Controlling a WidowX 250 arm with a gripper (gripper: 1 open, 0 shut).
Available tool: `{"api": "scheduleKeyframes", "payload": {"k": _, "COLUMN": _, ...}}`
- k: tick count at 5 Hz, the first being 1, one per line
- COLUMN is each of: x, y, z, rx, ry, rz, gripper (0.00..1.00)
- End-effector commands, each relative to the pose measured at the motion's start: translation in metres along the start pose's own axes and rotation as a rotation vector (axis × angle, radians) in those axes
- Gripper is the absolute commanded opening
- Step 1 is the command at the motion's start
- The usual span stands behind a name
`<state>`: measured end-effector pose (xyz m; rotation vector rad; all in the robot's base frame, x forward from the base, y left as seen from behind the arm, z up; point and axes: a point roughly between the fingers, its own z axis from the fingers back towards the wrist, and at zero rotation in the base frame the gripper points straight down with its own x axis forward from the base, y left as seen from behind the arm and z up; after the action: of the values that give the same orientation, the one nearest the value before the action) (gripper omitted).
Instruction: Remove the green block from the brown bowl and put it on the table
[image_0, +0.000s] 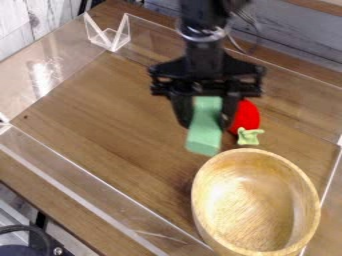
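My gripper points down over the middle of the table, shut on the green block. The block hangs upright between the two black fingers, its lower end close to the wood; I cannot tell whether it touches. The brown bowl sits at the near right, below and right of the gripper, and holds nothing.
A red strawberry-like toy with a green stem lies just right of the gripper. A clear plastic stand sits at the far left. Low clear walls edge the table.
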<state>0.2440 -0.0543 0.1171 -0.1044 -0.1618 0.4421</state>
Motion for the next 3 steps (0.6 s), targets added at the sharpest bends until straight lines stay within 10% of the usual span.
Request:
{"api": "scheduleKeyframes", "payload": {"k": 1, "x": 0.014, "y": -0.004, "z": 0.01, "rx": -0.024, "ry": -0.055, "rz": 0.037, "gripper": 0.0}}
{"api": "scheduleKeyframes", "payload": {"k": 3, "x": 0.008, "y": -0.016, "z": 0.018, "rx": 0.005, "ry": -0.069, "rz": 0.144, "gripper": 0.0}}
